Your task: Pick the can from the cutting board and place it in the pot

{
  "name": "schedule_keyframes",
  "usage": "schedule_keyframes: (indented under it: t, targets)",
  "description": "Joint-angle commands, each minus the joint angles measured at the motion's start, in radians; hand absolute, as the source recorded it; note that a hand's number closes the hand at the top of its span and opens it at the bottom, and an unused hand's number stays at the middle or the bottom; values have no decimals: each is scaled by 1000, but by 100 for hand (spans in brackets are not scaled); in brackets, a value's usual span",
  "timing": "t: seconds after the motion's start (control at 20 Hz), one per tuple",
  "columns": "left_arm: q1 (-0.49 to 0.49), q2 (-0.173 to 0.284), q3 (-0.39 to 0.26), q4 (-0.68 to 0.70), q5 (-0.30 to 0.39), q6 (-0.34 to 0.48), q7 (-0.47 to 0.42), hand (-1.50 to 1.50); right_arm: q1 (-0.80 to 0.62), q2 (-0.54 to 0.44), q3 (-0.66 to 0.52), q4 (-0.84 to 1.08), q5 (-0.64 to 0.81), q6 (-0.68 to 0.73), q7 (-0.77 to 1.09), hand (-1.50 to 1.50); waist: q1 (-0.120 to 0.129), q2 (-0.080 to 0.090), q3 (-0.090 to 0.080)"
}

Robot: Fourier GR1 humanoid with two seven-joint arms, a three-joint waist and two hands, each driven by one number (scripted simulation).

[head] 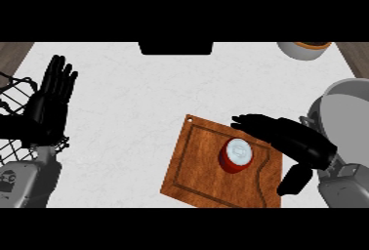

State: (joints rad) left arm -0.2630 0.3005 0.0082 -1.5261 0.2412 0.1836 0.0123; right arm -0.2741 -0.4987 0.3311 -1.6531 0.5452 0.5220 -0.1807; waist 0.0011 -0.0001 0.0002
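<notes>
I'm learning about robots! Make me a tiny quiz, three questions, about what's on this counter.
1. True or false: the can is already inside the pot.
2. Which hand is closest to the can? A) left hand B) right hand
3. Fill in: the can stands on the wooden ______.

Key:
1. False. It stands on the cutting board; the pot sits at the counter's right edge.
2. B. The right hand is open, just right of the can. The left hand rests open at the left, fingers up, next to a wire basket.
3. cutting board
</notes>
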Motion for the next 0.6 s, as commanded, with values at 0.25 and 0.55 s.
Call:
schedule_keyframes:
  t: [0.25,0.55]
  targets:
    - [-15,-37,22,-56,-37,13,72,0,128,74,29,-51,177,-76,-17,-150,-3,-1,0]
    - [-35,-60,41,74,-63,-45,-25,0,24,191,22,-44,226,19,135,-150,-3,0,0]
